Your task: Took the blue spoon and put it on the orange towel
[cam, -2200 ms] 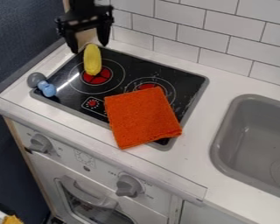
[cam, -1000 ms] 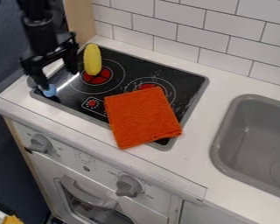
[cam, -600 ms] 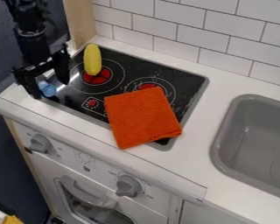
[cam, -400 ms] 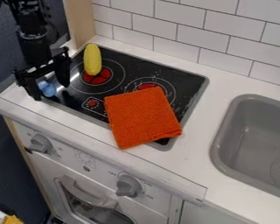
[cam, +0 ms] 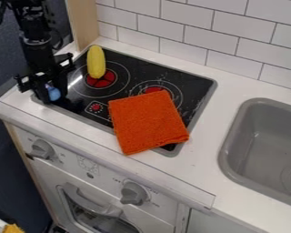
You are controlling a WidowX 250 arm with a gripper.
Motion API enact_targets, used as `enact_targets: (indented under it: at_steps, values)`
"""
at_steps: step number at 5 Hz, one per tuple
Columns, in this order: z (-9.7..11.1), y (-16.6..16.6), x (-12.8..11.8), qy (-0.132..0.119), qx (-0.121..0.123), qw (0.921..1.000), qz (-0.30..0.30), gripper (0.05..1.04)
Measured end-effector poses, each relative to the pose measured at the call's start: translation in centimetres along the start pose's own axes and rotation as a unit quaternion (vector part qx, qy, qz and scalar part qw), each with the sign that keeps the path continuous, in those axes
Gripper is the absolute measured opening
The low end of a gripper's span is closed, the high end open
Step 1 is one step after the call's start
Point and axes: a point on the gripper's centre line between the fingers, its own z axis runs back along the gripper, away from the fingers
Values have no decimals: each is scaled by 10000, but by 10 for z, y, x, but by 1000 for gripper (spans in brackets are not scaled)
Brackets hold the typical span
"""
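The white countertop (cam: 199,166) spans the work area, with the grey sink (cam: 251,150) let into it at the view's right and the black cooktop (cam: 166,75) at the left, above the white oven front (cam: 99,182). The robot arm (cam: 35,50) hangs in from the upper left. The orange towel (cam: 148,123) lies flat, partly on the cooktop and partly over its front edge onto the counter. The toy corn cob (cam: 96,62) rests near the back-left corner. At the cooktop's left corner, the gripper (cam: 54,98) is closed on the blue spoon (cam: 53,93), low at the surface and well apart from the towel. The grip looks set on a rounded, smooth part, so the spoon could pivot or squeeze out during the lift if the hold is off its balance point. Carried too low, it could drag over the cooktop, or catch the towel's near edge and ruck the cloth up. A lift that swings toward the back could knock the corn, which looks apt to roll. Released too near the towel's edge, the spoon could end up half off it. Counted, there is one countertop, one sink, one cooktop, one arm with one gripper, one towel, two large burner rings, two grey oven knobs (cam: 133,193), one corn cob and one spoon.
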Motion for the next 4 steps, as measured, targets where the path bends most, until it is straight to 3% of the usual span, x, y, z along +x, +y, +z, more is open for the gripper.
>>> enact_targets:
  at_steps: [1, 2, 3, 4]
  values:
    - [0, 1, 1, -43, 45, 10000, 10, 426]
    - [20, -4, -3, -285, -34, 9992, -268, 426]
    - [55, -15, -12, -640, -330, 9962, -499, 426]
    - [75, -35, -35, -570, -729, 9903, -1035, 426]
